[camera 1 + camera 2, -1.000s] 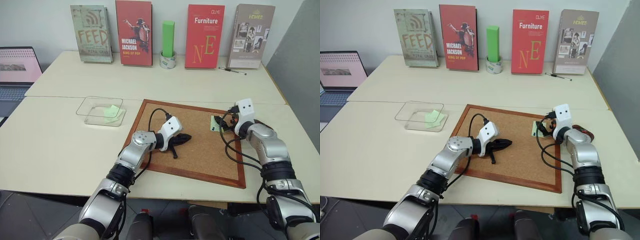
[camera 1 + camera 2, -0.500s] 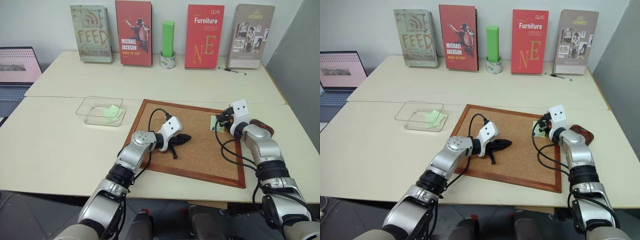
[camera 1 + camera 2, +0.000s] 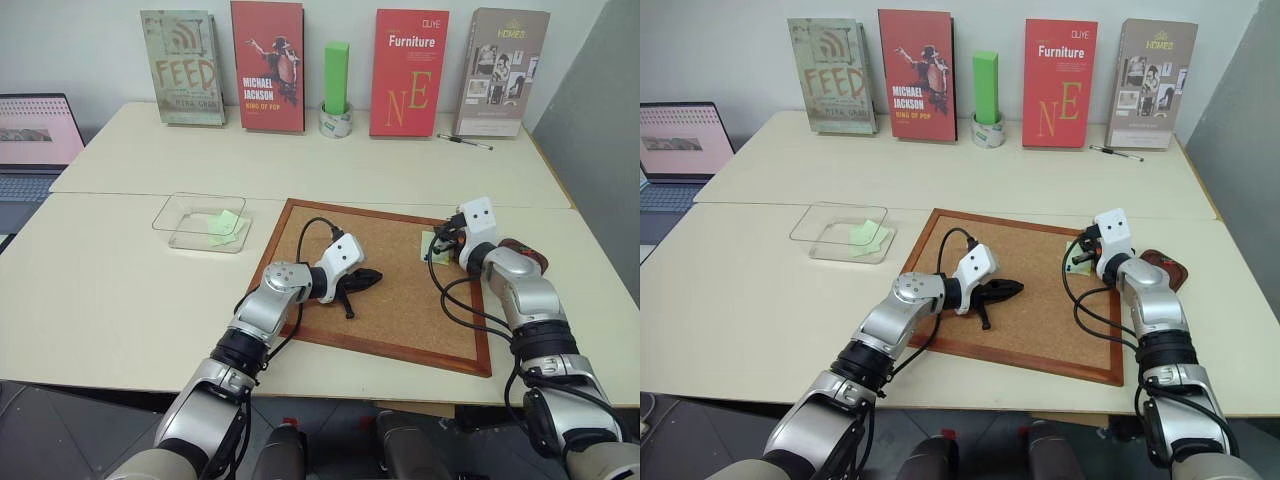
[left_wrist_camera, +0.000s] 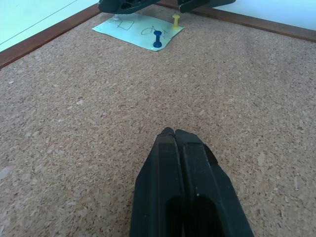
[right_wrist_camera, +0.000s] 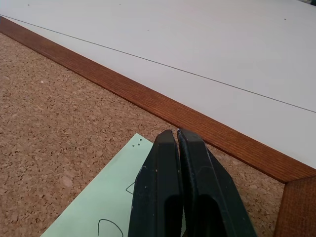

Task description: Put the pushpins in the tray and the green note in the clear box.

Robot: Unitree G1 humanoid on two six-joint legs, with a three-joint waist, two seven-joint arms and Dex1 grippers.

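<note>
A pale green note (image 4: 138, 32) is pinned to the corkboard (image 3: 390, 305) near its right edge. A blue pushpin (image 4: 157, 40), a yellow one (image 4: 176, 19) and a white one (image 4: 116, 18) stand in it. My right gripper (image 3: 438, 243) hovers shut over the note's (image 5: 98, 207) corner. I cannot tell whether a pin is pinched between its tips. The dark reddish tray (image 3: 527, 253) lies just right of that arm, partly hidden. My left gripper (image 3: 372, 274) rests shut over the middle of the board. The clear box (image 3: 180, 213) at the left holds another green note (image 3: 223, 222).
Several books stand along the back wall. A bright green block (image 3: 337, 75) rises from a tape roll between them. A pen (image 3: 465, 142) lies at the back right. An open laptop (image 3: 30, 140) sits at the left edge.
My right gripper has gone from open to shut over the note's corner. The left arm has kept still.
</note>
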